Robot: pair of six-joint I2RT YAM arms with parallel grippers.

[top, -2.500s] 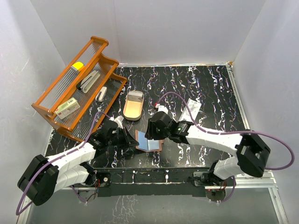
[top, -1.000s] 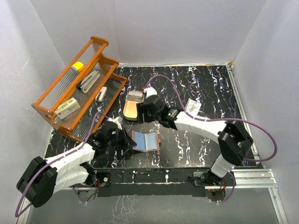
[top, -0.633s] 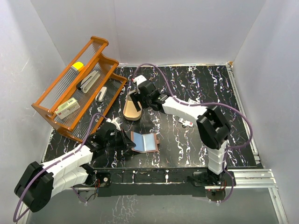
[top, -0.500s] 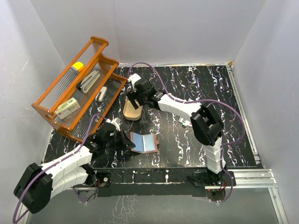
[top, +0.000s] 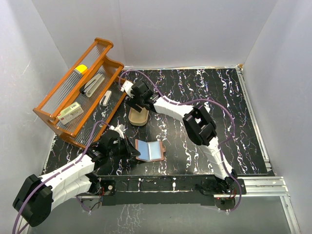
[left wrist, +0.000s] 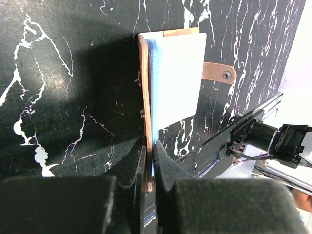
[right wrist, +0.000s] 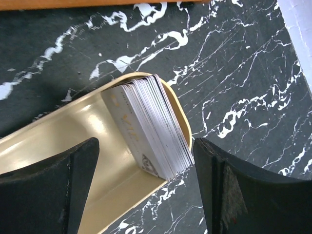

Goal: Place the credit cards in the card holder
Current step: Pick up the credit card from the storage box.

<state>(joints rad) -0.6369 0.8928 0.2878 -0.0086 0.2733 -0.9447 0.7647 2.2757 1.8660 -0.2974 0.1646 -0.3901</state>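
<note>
Your right gripper (right wrist: 145,144) has its jaws apart astride the cards (right wrist: 148,114) in the tray (right wrist: 58,134); your left gripper (left wrist: 150,146) clamps the card holder (left wrist: 175,73).

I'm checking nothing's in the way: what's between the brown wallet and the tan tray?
Nothing. The top view shows only bare black table between the card holder and the tray.

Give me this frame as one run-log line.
left gripper: shut on edge of open card holder | right gripper: open above card stack in tray | status: no card picked yet
</note>
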